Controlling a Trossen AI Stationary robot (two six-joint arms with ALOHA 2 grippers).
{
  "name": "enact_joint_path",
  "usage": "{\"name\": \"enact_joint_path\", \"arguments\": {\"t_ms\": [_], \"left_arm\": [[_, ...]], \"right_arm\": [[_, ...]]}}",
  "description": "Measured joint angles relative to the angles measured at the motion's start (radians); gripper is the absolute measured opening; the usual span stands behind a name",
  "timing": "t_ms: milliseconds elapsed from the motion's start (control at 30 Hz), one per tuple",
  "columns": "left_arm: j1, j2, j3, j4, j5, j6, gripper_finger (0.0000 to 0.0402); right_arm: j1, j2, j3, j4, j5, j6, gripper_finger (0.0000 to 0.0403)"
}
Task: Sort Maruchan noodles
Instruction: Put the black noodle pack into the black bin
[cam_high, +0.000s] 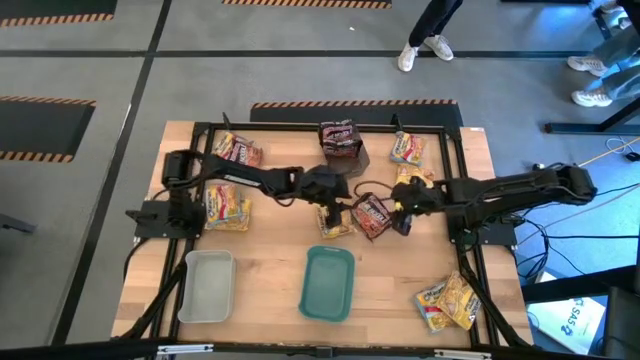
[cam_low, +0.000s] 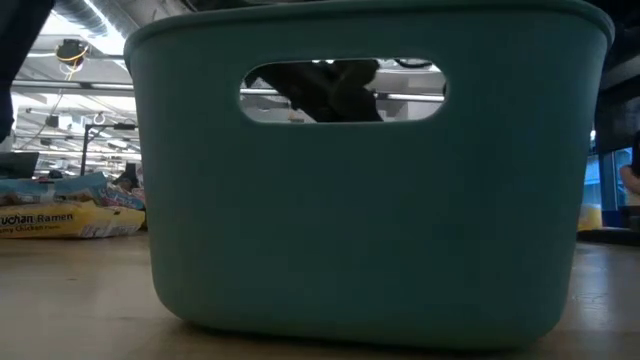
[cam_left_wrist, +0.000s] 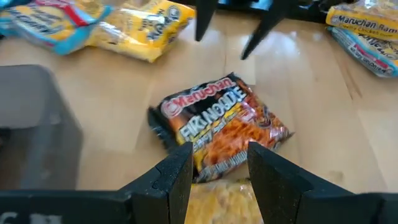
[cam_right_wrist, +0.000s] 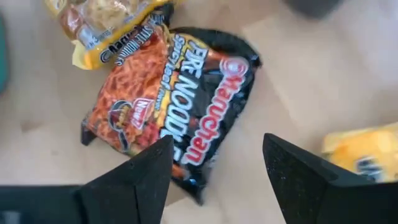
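A dark Maruchan fire-noodle packet (cam_high: 372, 216) (cam_left_wrist: 217, 127) (cam_right_wrist: 180, 106) lies flat on the wooden table's middle. From the left, my left gripper (cam_high: 330, 213) (cam_left_wrist: 217, 177) reaches its edge, part open above a yellow noodle packet (cam_high: 336, 227) (cam_left_wrist: 221, 202). That packet's end (cam_right_wrist: 106, 28) overlaps the dark packet's edge. On the dark packet's right side my right gripper (cam_high: 400, 215) (cam_right_wrist: 217, 174) stands open above it. One finger is over the dark packet's end and the other over bare wood, touching nothing. My left gripper has nothing between its two fingers (cam_left_wrist: 177, 180), slanting down from the table's left side. The packet lies on the table below them.
A teal tray (cam_high: 328, 283) (cam_low: 370, 200) and a pale grey tray (cam_high: 207, 285) stand near the front edge. Other noodle packets lie at far left (cam_high: 237, 150), left (cam_high: 227, 208), far middle (cam_high: 340, 140), far right (cam_high: 407, 148) and front right (cam_high: 447, 303). Black rails frame the table.
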Motion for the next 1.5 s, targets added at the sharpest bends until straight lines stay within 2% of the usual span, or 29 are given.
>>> {"name": "enact_joint_path", "arguments": {"t_ms": [100, 300, 667, 1167, 1300, 1500], "left_arm": [[-0.021, 0.059, 0.06, -0.011, 0.0, 0.003, 0.0147], [-0.064, 0.17, 0.155, -0.017, 0.001, 0.003, 0.0147], [-0.083, 0.262, 0.187, -0.009, -0.002, -0.024, 0.0147], [-0.079, 0.295, 0.19, -0.002, -0.012, -0.024, 0.0147], [-0.077, 0.307, 0.19, -0.017, -0.019, -0.024, 0.0147], [-0.076, 0.321, 0.189, -0.01, -0.019, -0.022, 0.0147]], "right_arm": [[-0.041, -0.023, -0.036, 0.02, -0.075, 0.066, 0.0234], [-0.128, -0.011, -0.11, 0.182, -0.222, 0.139, 0.0234], [-0.226, -0.011, -0.131, 0.184, -0.24, 0.149, 0.0234], [-0.226, -0.011, -0.131, 0.205, -0.268, 0.168, 0.0235], [-0.226, 0.007, -0.131, 0.206, -0.316, 0.193, 0.0256], [-0.226, 0.093, -0.129, 0.244, -0.308, 0.203, 0.0306]]}}
